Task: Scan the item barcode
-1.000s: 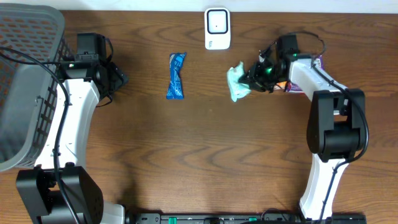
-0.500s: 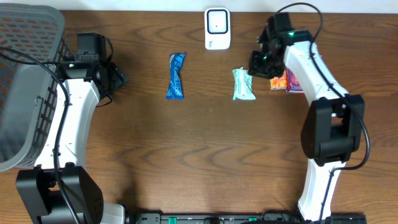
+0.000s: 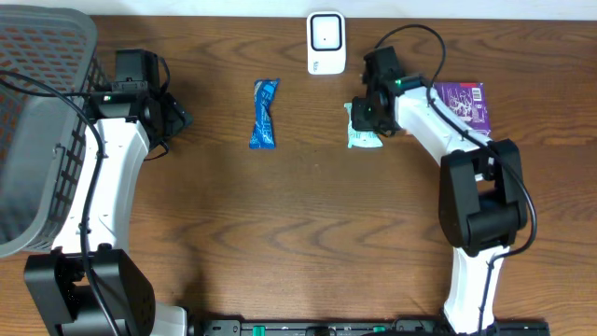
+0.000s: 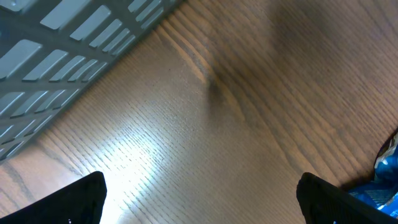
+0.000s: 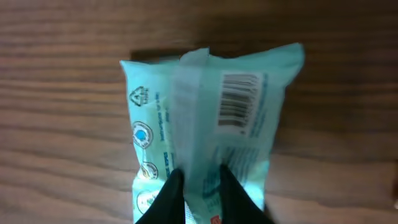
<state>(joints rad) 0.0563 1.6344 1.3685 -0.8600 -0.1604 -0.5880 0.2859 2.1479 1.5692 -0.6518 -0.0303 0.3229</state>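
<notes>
A mint-green packet (image 3: 362, 133) lies flat on the wooden table just below the white scanner (image 3: 326, 42). In the right wrist view the packet (image 5: 205, 112) shows its back seam and its barcode (image 5: 238, 99) facing up. My right gripper (image 3: 367, 114) sits over the packet's top end, its black fingers (image 5: 171, 196) pinched close on the raised seam (image 5: 199, 186). My left gripper (image 3: 177, 119) hovers over bare wood beside the basket, jaws wide apart (image 4: 200, 199) with nothing between them.
A blue packet (image 3: 264, 113) lies left of centre, and its edge shows in the left wrist view (image 4: 385, 180). A purple packet (image 3: 464, 103) lies at the right. A grey mesh basket (image 3: 37, 121) fills the left edge.
My right gripper let go of the mint packet and moved slightly left from just beside it to above it, and its jaws narrowed onto the seam. The packet went from crumpled to lying flat. The left arm stayed still.
</notes>
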